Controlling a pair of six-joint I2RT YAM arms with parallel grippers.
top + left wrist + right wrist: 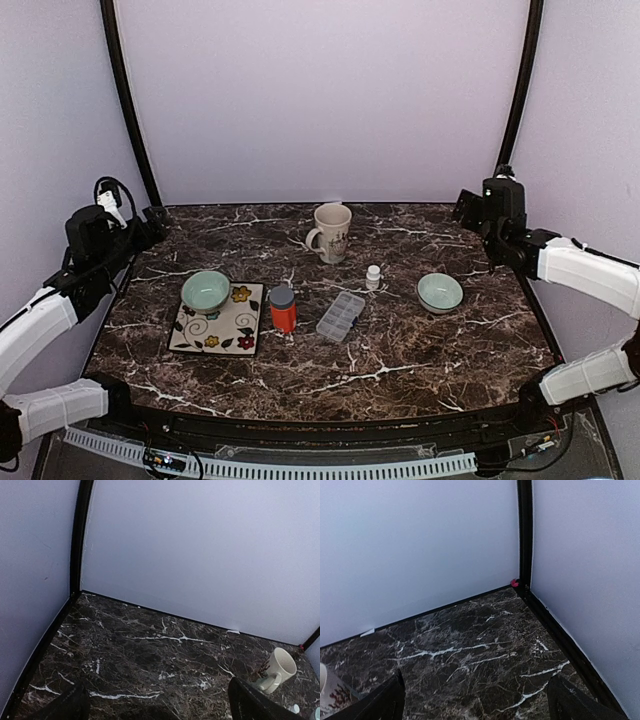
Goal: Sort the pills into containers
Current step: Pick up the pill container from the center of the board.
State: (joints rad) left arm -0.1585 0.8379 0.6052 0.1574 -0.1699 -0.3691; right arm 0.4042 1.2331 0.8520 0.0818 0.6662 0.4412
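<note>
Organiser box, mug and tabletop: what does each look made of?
Organiser box: probably clear plastic; it looks see-through, with its cell dividers visible. Mug: glazed ceramic by its look, cream with a printed pattern. Tabletop: dark brown marble or a marble-print laminate, white veins, slight sheen; cannot tell which.

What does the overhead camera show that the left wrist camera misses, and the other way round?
Only overhead: the clear organiser box, the red bottle, a green bowl on a floral mat, and the right arm. Only the left wrist: a close look between its own open fingers. Both: the cream mug and the marble table.
</note>
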